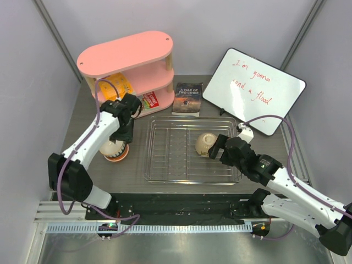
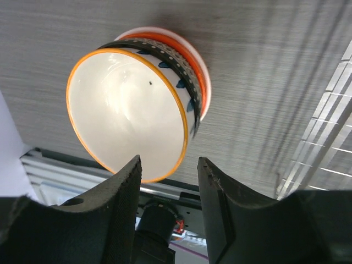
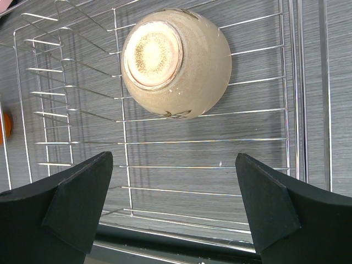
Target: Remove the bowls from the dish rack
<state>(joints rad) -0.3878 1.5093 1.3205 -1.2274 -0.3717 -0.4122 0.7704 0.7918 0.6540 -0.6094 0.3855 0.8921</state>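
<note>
Left of the dish rack point(image 1: 165, 177), a stack of bowls point(image 1: 114, 150) stands on the table. Its top bowl point(image 2: 124, 110) is white inside with an orange rim, and a dark patterned bowl point(image 2: 179, 63) and an orange one point(image 2: 190, 52) nest under it. My left gripper point(image 1: 122, 135) hangs just above the stack. In the left wrist view the left gripper point(image 2: 169, 162) is open with nothing between its fingers. A beige bowl point(image 1: 204, 142) lies bottom-up on the dish rack point(image 3: 264, 137). Just short of that beige bowl point(image 3: 176, 60), my right gripper point(image 3: 173, 159) is wide open and touches nothing.
A pink oval shelf unit point(image 1: 129, 60) with packets stands at the back left, close behind the left arm. A book point(image 1: 187, 99) lies behind the rack. A whiteboard point(image 1: 254, 88) with red writing leans at the back right.
</note>
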